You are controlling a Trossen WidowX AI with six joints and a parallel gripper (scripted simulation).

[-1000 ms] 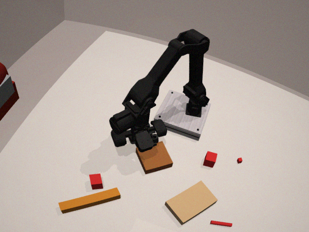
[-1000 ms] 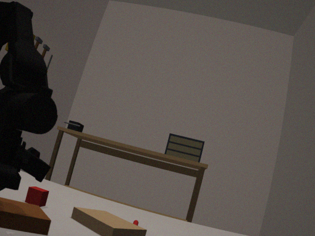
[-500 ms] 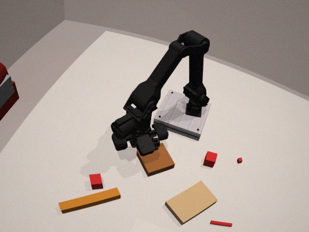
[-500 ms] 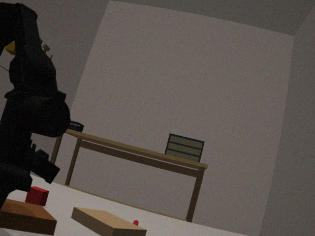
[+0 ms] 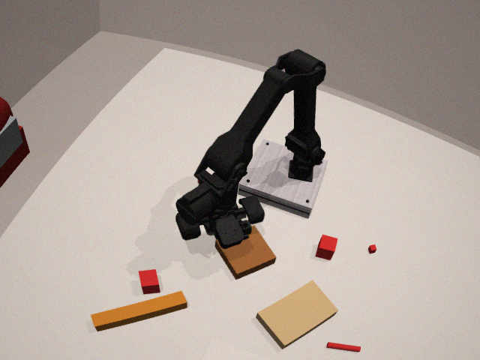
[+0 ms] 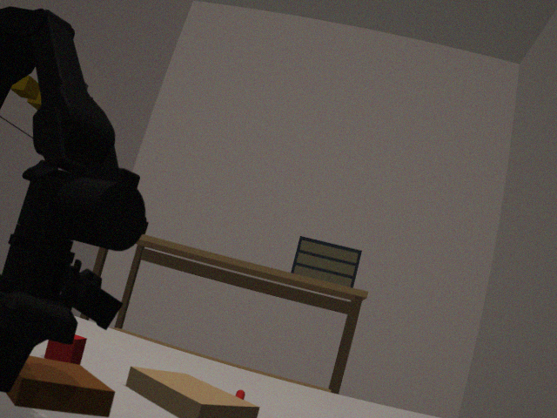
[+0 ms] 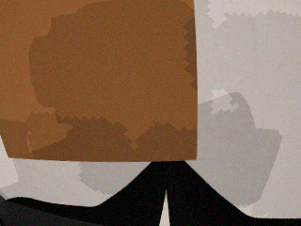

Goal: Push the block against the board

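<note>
The brown square block [image 5: 247, 253] [image 6: 63, 395] [image 7: 113, 80] lies flat in front of the arm. The tan rectangular board [image 5: 298, 313] [image 6: 193, 387] lies flat nearer the top camera, with a strip of table between it and the block. The board is outside the wrist view. My gripper [image 7: 167, 159] is shut and empty. Its fingertips point down at one side of the block, near a corner, in the wrist view; I cannot tell whether they touch. In the top view the hand hides the fingertips and the block's far corner.
A red cube [image 5: 326, 247] [image 6: 64, 349] and a tiny red cube [image 5: 372, 248] lie right of the block. Another red cube [image 5: 149, 280] and a long orange bar [image 5: 139, 310] lie left. A red rod [image 5: 343, 346] [image 6: 240, 394] lies beyond the board. The arm's grey base plate [image 5: 271, 163] is behind.
</note>
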